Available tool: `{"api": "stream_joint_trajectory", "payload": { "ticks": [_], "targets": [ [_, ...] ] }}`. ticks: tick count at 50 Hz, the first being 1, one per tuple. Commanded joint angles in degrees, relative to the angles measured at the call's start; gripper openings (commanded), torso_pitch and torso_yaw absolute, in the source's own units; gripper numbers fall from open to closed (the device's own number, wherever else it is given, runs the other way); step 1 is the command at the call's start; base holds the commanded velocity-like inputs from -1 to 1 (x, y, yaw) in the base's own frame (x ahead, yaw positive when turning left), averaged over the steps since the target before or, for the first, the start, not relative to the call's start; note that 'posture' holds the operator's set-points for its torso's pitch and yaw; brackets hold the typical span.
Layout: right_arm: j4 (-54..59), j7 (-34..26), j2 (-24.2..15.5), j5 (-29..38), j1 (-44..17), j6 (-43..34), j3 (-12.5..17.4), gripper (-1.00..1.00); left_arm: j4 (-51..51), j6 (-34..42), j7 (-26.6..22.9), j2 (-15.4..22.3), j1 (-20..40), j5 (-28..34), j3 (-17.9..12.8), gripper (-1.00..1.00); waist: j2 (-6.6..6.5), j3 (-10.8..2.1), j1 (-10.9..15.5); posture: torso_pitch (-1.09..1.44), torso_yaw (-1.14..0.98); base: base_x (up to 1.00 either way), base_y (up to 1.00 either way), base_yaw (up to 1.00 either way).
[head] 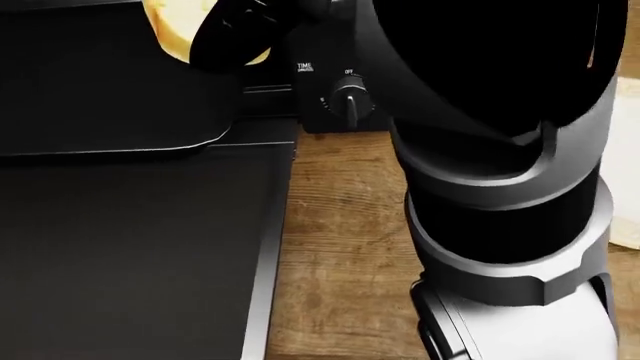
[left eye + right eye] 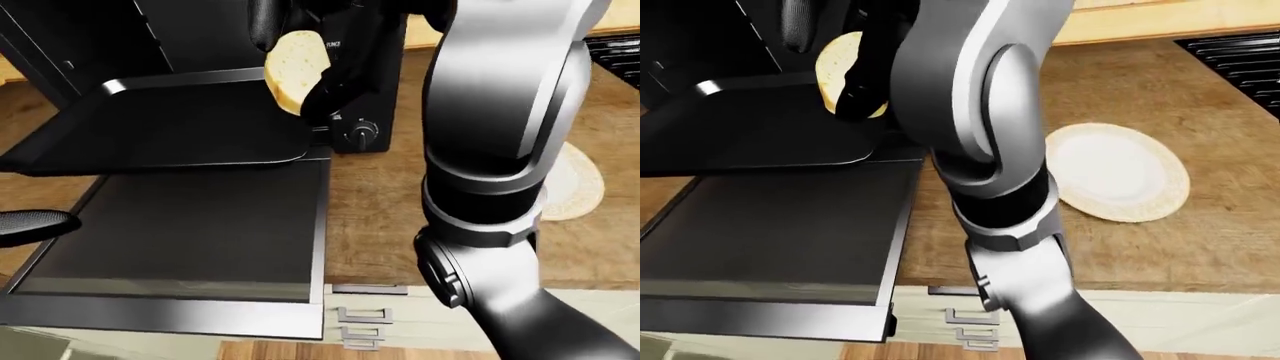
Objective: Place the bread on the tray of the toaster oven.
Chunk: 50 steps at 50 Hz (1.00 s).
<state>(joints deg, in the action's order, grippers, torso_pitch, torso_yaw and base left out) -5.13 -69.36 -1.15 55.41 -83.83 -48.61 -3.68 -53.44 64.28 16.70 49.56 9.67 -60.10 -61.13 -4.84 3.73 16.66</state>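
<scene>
Your bread is a pale, round slice held on edge above the right end of the toaster oven's tray, clear of the tray's dark surface. Your right hand has it clenched between black fingers: one finger runs down the slice's right edge, and others curl over its top. The tray is pulled out of the toaster oven and sits above the lowered glass door, which lies flat toward the bottom of the left-eye view. Just right of the tray's right end you can see the oven's control panel with a timer knob. Your right arm fills the middle of both eye views, crossing from lower right up to the tray. Well right of the tray, a white plate with a patterned rim lies bare on the wooden counter. Left of the door, your left hand shows only a dark tip, so you cannot tell its grip.
</scene>
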Motion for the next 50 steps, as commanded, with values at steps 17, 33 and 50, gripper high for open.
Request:
{"api": "stream_joint_trajectory", "payload": {
  "ticks": [17, 33, 50],
  "targets": [
    [5.14, 7.22, 0.80, -5.56, -0.50, 5.31, -0.06, -0.47, -0.64, -1.92, -2.99, -0.36, -0.01, 3.92, -2.06, 1.00, -0.53, -2.47, 6.36, 0.00, 0.42, 0.00, 0.00, 0.00],
    [9.49, 11.08, 0.08, -8.84, 0.15, 8.89, 0.17, -0.47, -0.86, -1.73, -2.93, 0.04, 0.78, 4.37, -1.19, 1.00, -0.17, -3.07, 8.87, 0.00, 0.42, 0.00, 0.00, 0.00],
    [19.40, 17.18, 0.37, -12.44, -0.31, 16.41, -0.20, -0.46, -1.79, -2.13, -6.07, -2.61, -0.23, 7.78, -1.66, 1.00, 0.23, -3.42, 9.82, 0.00, 0.42, 0.00, 0.00, 0.00]
  ]
}}
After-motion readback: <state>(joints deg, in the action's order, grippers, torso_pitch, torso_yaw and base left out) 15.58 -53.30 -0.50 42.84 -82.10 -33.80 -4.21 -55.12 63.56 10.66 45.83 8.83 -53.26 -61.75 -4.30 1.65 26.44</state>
